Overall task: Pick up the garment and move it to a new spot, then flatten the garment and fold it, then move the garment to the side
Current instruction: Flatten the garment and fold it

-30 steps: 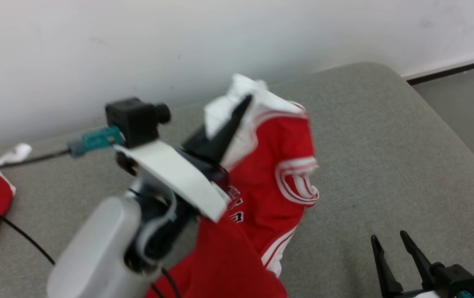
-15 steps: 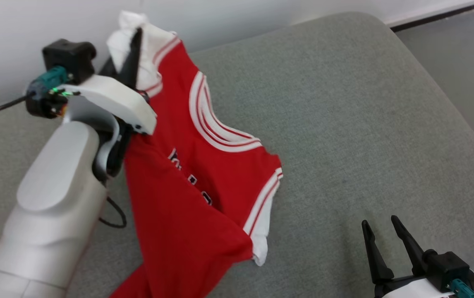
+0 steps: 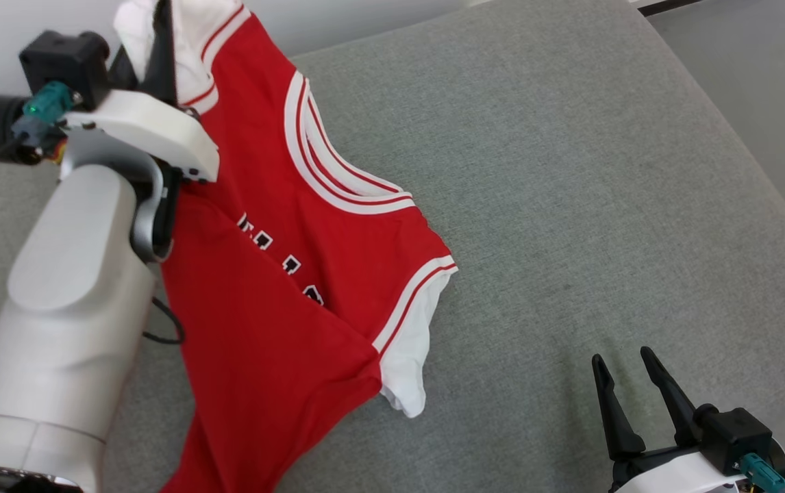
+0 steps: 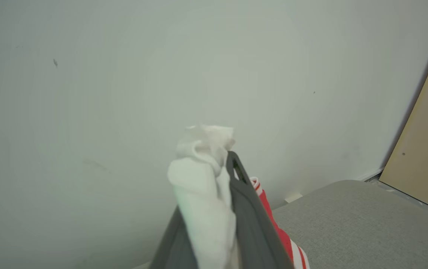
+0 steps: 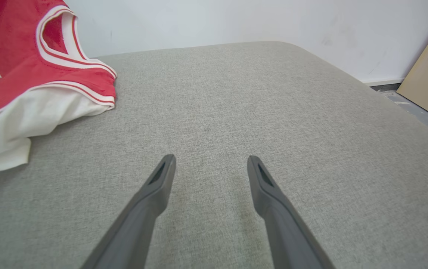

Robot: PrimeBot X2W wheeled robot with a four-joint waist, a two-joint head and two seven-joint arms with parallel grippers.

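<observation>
My left gripper (image 3: 159, 27) pinched the red jersey's (image 3: 296, 260) white sleeve aloft, the rest draped on the grey cushion (image 3: 570, 171). My right gripper (image 3: 620, 356) hung open and empty. That bunched sleeve might have slipped free.

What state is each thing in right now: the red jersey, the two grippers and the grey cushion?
Garment: not folded, creased, one end lifted, the rest draped on the cushion.
White sleeve: bunched, pinched in the left gripper.
Left gripper: shut on the garment, raised near the wall.
Right gripper: open, holding nothing, apart from the garment.
Cushion: bare on the robot's right side.
</observation>
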